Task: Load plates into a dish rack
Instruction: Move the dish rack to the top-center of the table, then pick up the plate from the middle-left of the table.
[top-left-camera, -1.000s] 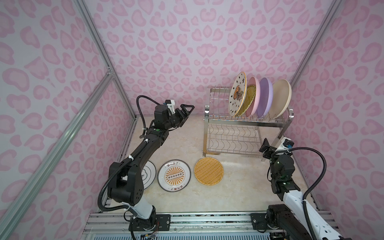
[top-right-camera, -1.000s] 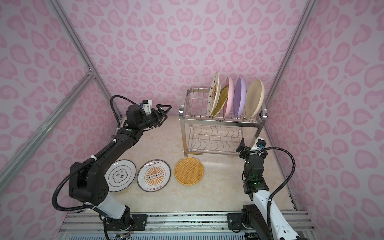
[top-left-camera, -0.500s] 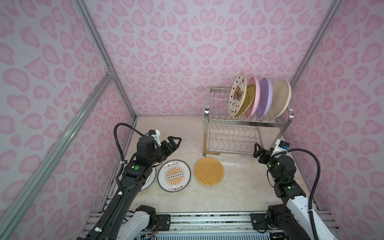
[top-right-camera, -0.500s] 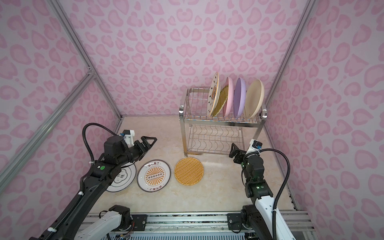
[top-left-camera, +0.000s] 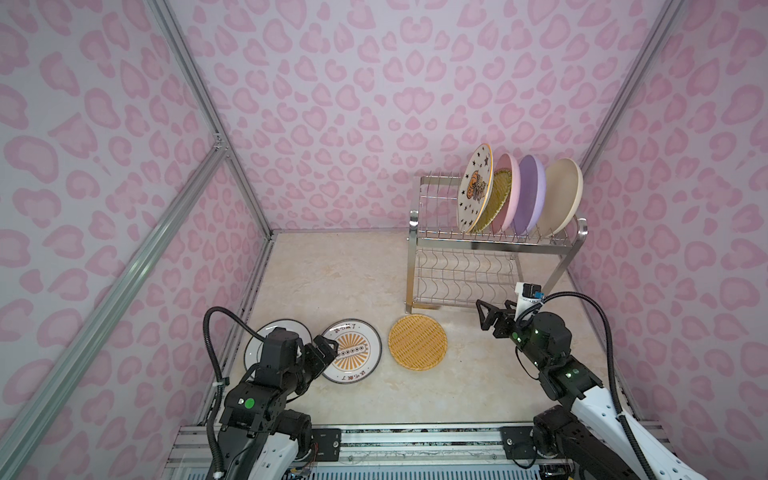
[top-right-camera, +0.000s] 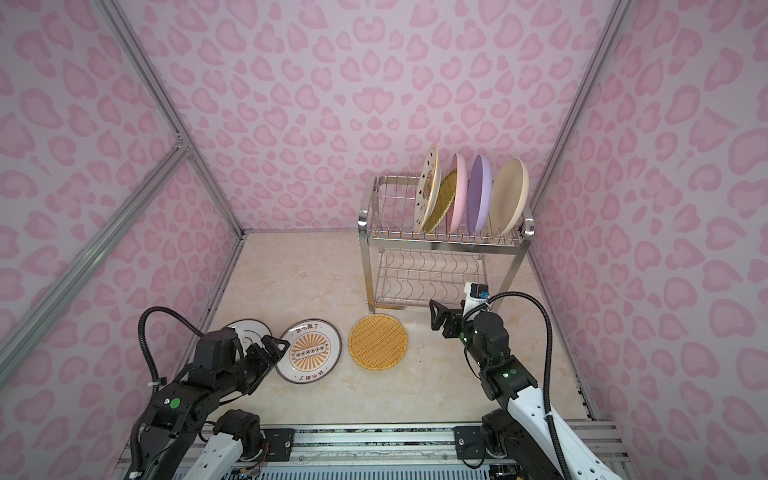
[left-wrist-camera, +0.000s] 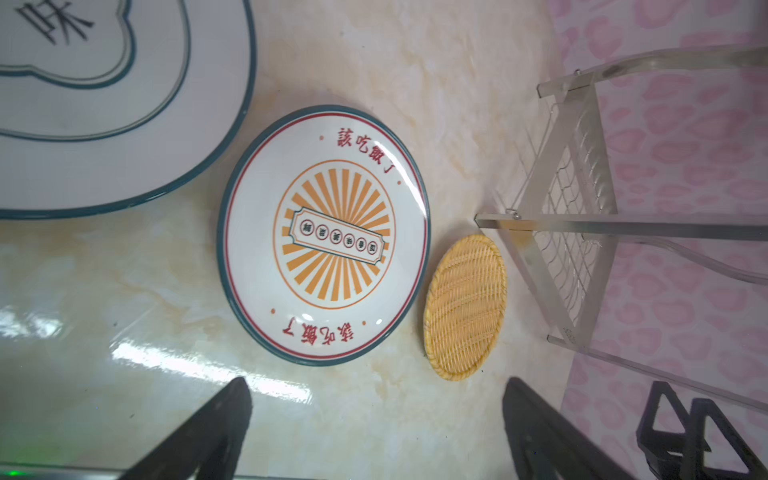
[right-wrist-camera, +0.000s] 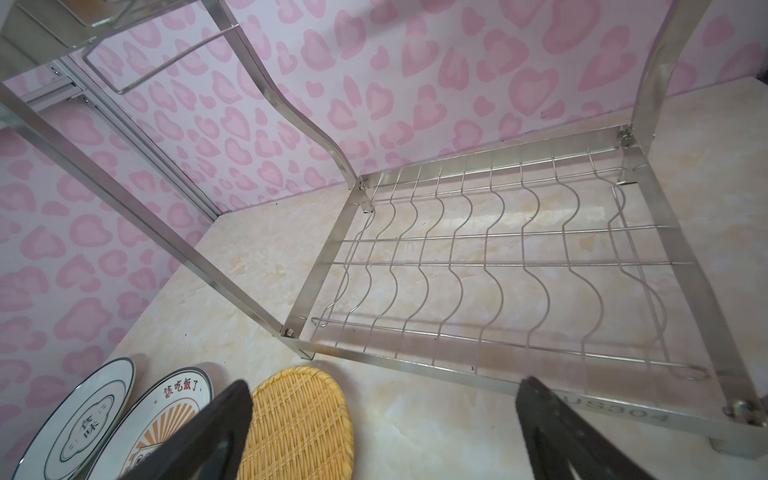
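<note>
The dish rack stands at the back right. Its top tier holds a star plate, a yellow woven plate, and pink, lilac and cream plates, all upright. On the table lie a dark-rimmed white plate, an orange sunburst plate and a second woven plate. My left gripper hangs open at the sunburst plate's left edge, holding nothing. My right gripper is open and empty in front of the rack's lower tier.
Pink patterned walls enclose the marble table on three sides. A metal rail runs along the front edge. The left arm covers part of the dark-rimmed plate. The rack's front left leg stands just behind the woven plate.
The left arm has pulled back from high near the rack to low at the front left, beside the sunburst plate. The right gripper has drifted slightly leftward.
</note>
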